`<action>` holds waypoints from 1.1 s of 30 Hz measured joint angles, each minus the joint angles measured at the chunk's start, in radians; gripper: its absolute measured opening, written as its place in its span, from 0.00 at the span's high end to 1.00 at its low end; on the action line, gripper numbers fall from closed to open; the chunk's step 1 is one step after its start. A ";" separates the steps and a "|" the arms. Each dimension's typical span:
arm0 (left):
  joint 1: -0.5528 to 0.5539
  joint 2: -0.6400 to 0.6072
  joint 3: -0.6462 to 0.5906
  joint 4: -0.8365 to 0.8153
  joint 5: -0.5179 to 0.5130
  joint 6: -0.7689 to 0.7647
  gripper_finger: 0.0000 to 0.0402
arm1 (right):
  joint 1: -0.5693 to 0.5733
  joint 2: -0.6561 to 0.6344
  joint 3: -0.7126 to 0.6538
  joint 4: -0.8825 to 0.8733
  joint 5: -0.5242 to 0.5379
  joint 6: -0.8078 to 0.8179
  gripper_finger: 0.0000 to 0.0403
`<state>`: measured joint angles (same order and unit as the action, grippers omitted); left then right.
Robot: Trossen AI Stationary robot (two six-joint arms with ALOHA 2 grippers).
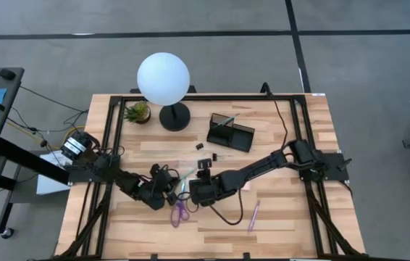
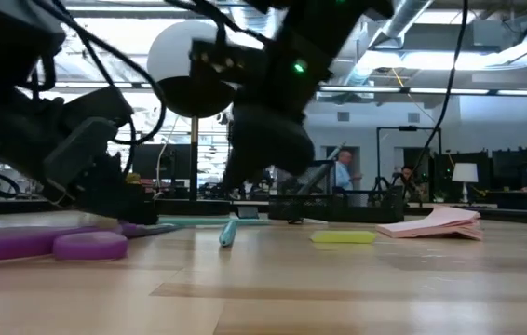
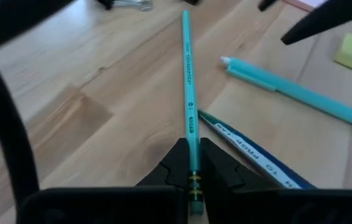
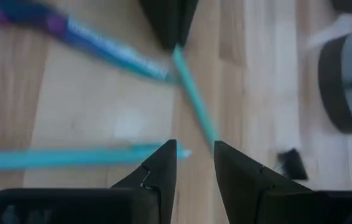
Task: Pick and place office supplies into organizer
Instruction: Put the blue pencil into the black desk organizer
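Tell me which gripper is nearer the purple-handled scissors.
Left. The left gripper sits right beside the scissors, just above their handles, shut on a thin teal pencil. The right gripper hovers slightly farther off, open, over the pens.

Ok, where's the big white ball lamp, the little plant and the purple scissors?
lamp [image 1: 163, 78], high view, on the middle of its white globe.
plant [image 1: 138, 111], high view, on its green leaves.
scissors [image 1: 180, 212], high view, on the purple handles.

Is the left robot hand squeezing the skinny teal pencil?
Yes. The left gripper is shut on the teal pencil: its two dark fingertips press against the pencil's end from both sides.
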<state>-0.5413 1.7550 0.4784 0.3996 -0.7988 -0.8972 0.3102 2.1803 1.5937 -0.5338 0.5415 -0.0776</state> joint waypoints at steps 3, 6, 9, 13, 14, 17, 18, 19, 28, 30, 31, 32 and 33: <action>0.016 0.000 0.021 0.000 0.013 0.050 0.98 | -0.024 0.000 0.029 0.008 -0.057 -0.010 0.75; 0.029 -0.001 0.042 0.000 0.015 0.089 0.98 | -0.048 0.000 0.034 0.026 -0.158 -0.018 0.75; 0.043 -0.001 0.057 -0.001 0.035 0.118 0.98 | -0.062 0.000 0.034 0.049 -0.207 -0.036 0.75; 0.057 -0.001 0.071 -0.001 0.043 0.141 0.98 | -0.064 0.000 0.034 0.055 -0.220 -0.057 0.75; 0.059 -0.001 0.073 -0.002 0.043 0.142 0.98 | -0.064 0.000 0.034 0.056 -0.230 -0.068 0.75; 0.062 -0.002 0.076 0.000 0.044 0.149 0.98 | -0.064 0.000 0.034 0.056 -0.250 -0.106 0.75; 0.062 -0.002 0.076 0.002 0.049 0.151 0.98 | -0.064 0.000 0.034 0.056 -0.251 -0.113 0.75; 0.062 -0.002 0.076 0.005 0.058 0.151 0.98 | -0.064 0.000 0.034 0.056 -0.250 -0.115 0.75; 0.060 -0.104 0.076 0.005 0.066 0.201 0.98 | -0.091 0.000 0.034 0.050 -0.250 -0.116 0.75; 0.060 -0.135 0.076 0.007 0.068 0.231 0.98 | -0.099 0.000 0.034 0.049 -0.232 -0.115 0.75; 0.059 -0.147 0.076 0.010 0.071 0.243 0.98 | -0.102 0.000 0.034 0.049 -0.220 -0.115 0.75; 0.059 -0.157 0.076 0.011 0.072 0.255 0.98 | -0.105 0.000 0.034 0.050 -0.210 -0.115 0.75; 0.059 -0.164 0.076 0.010 0.072 0.264 0.98 | -0.109 0.000 0.034 0.052 -0.205 -0.116 0.75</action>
<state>-0.4823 1.5914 0.5541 0.4096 -0.7264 -0.6334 0.2012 2.1803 1.6279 -0.4823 0.3370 -0.1932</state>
